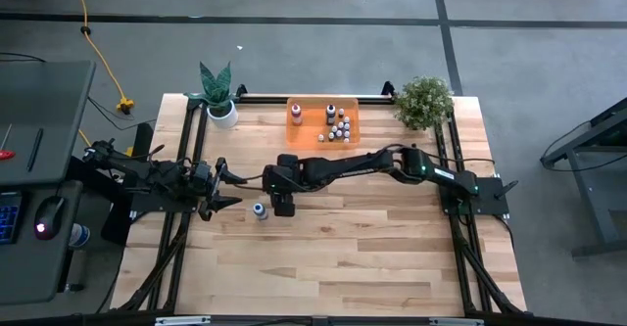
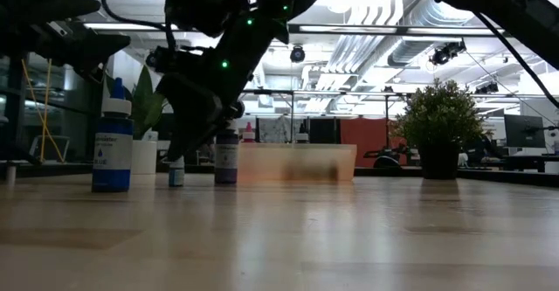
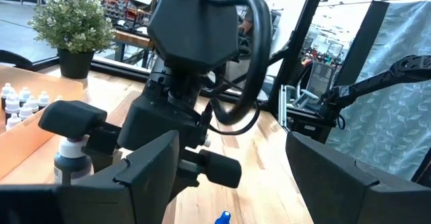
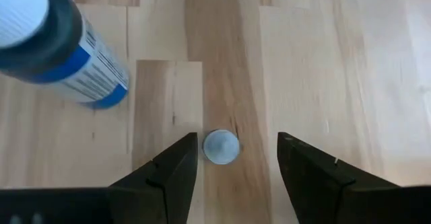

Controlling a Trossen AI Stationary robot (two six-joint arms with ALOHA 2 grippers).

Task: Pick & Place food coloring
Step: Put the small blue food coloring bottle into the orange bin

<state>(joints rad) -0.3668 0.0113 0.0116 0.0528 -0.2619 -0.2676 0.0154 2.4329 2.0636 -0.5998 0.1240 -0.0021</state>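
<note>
On the wooden worktop (image 1: 343, 257), a small capped bottle (image 4: 221, 146) stands upright, directly below my right gripper (image 4: 236, 163), between its spread, empty fingers. A larger blue bottle (image 4: 64, 49) stands beside it. The left gripper (image 1: 223, 191) waits released, near the blue bottle.

You have open tabletop (image 1: 343, 257) at the near side; the blue bottle (image 1: 260, 209) stands just beside the right gripper (image 1: 283, 207).
</note>
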